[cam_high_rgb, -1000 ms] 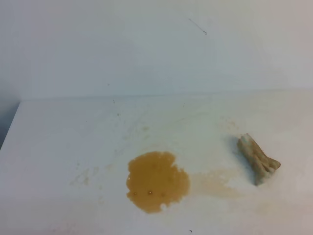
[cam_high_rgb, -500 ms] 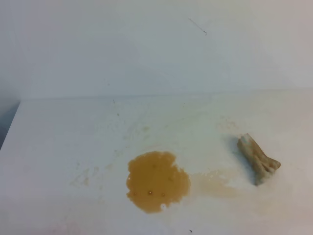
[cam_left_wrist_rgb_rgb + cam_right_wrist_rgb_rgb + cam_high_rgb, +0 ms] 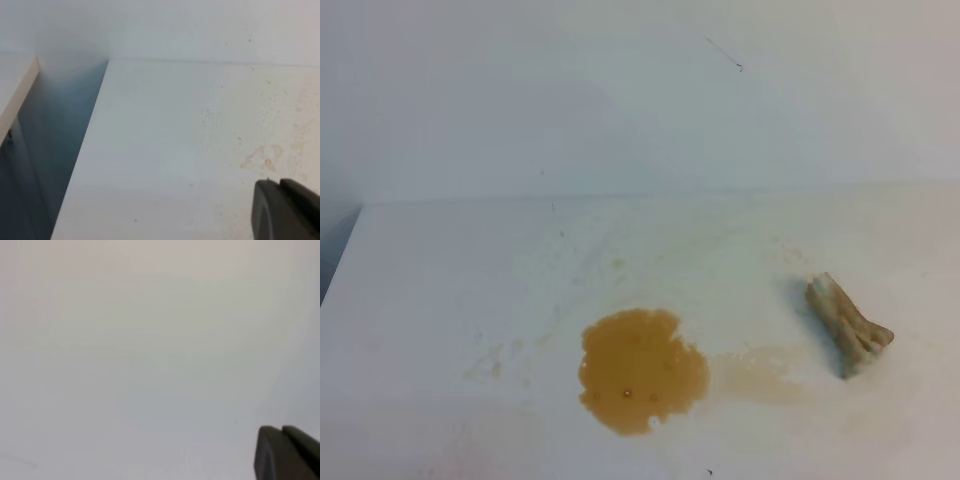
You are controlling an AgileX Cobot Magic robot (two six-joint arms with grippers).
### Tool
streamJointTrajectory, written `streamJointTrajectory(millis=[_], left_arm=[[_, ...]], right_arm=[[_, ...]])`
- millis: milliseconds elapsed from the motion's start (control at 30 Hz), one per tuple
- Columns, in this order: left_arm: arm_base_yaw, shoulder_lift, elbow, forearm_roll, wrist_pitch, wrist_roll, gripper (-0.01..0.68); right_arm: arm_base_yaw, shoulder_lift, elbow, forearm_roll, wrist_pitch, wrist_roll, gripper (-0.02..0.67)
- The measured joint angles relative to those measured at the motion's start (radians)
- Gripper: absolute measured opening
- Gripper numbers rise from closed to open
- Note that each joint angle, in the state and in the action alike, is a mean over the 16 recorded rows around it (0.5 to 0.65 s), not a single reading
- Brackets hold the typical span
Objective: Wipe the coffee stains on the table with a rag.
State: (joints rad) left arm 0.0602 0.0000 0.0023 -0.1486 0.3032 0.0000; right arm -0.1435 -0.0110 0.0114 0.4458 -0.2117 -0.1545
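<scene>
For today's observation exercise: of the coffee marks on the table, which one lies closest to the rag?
The pale tan smear, just right of the dark orange-brown puddle; it reaches toward the rag, while the puddle sits farther left.

The high view looks down on the table (image 3: 440, 300); both wrist views skim it close.

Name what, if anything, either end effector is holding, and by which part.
Nothing is held. The crumpled tan cloth rag lies alone on the white table; both end effectors, left and right, are shut and empty.
</scene>
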Motion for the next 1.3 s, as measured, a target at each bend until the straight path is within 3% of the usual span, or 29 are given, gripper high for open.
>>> streamJointTrajectory(millis=[267, 500, 900, 1300], left_arm=[[0.0, 0.0, 0.0, 0.0, 0.0, 0.0, 0.0], [0.0, 0.0, -0.002, 0.0, -0.003, 0.0, 0.0], [0.0, 0.0, 0.0, 0.0, -0.005, 0.0, 0.0], [0.0, 0.0, 0.0, -0.001, 0.001, 0.0, 0.0]], right_arm=[[0.0, 0.025, -0.124, -0.035, 0.015, 0.064, -0.002], [0.0, 0.187, -0.339, -0.088, 0.191, 0.03, -0.002], [0.026, 0.657, -0.629, -0.053, 0.537, -0.148, -0.002], [0.161, 1.03, -0.784, -0.023, 0.761, -0.382, 0.036]])
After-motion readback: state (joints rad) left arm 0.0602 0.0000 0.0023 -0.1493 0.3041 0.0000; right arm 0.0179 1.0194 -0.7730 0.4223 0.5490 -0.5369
